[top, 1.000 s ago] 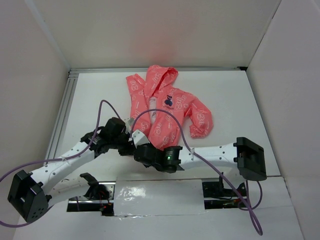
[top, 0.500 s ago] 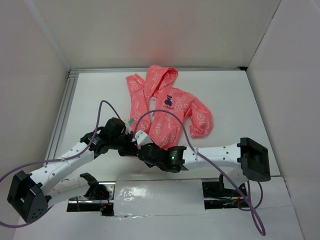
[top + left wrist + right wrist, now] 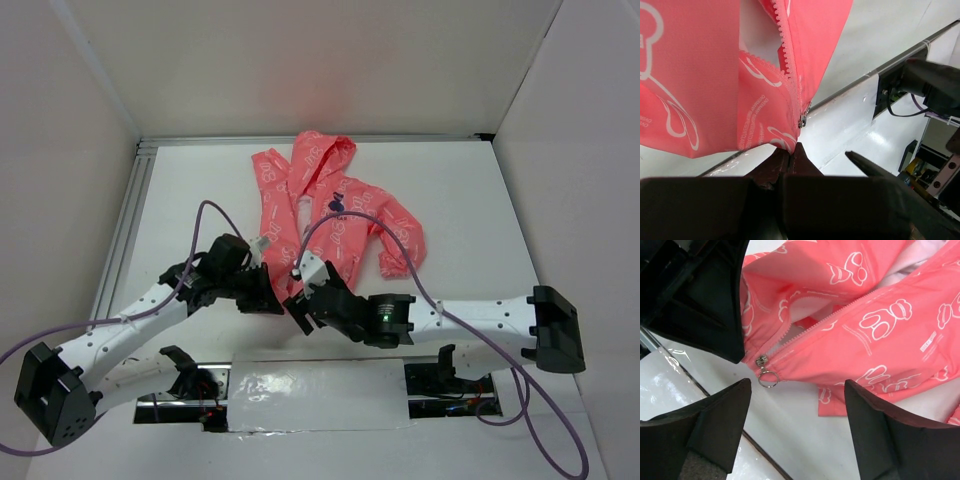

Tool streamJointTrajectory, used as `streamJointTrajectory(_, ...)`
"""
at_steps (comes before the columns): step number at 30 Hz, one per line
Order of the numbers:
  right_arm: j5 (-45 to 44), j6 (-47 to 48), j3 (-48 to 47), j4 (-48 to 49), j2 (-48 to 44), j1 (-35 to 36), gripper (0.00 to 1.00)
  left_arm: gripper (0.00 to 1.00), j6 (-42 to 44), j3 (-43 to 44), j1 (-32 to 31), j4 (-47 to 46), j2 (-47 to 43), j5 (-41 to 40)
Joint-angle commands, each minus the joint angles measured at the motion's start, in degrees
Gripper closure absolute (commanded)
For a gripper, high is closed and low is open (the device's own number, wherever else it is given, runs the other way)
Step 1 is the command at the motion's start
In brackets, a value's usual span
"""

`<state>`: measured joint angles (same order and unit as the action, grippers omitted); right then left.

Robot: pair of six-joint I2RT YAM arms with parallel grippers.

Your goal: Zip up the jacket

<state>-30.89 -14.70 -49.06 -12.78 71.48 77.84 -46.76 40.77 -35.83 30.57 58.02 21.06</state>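
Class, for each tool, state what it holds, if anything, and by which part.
The left tool pinches the jacket at its bottom hem, beside the zipper slider. The right tool is open and holds nothing.

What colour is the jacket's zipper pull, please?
Silver metal, with a round ring; the zipper pull at the jacket hem shows best in the right wrist view.

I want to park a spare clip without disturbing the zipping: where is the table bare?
Bare table lies right of the jacket, up to the side wall, and in a strip between the jacket and the left metal rail. The near middle is crowded: the left gripper pinches the hem, the right gripper stands open by the zipper pull.
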Motion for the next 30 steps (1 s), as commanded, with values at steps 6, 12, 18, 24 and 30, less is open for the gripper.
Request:
streamJointTrajectory(6, 5.49, 3.01, 0.1, 4.51, 2.7, 0.82, 0.24, 1.0, 0.18, 4.05, 0.06, 2.57, -0.54, 1.09)
streamJointTrajectory(12, 13.64, 2.39, 0.63, 7.06, 3.75, -1.99, 0.32, 1.0, 0.7, 3.52, 0.06, 2.57, -0.54, 1.09)
streamJointTrajectory(18, 20.25, 1.87, 2.04, 9.79, 3.75, -5.42, 0.41, 1.0, 0.71, 3.52, 0.06, 2.57, -0.54, 1.09)
streamJointTrajectory(24, 21.75, 2.39, 1.42, 8.73, 6.21, -6.3, 0.37, 1.0, 1.23, 3.52, 0.06, 2.57, -1.07, 1.09)
streamJointTrajectory(30, 20.09, 1.25, 1.95, 9.79, 6.21, -6.3, 0.39, 1.0, 1.24, 3.52, 0.06, 2.57, -1.07, 1.09)
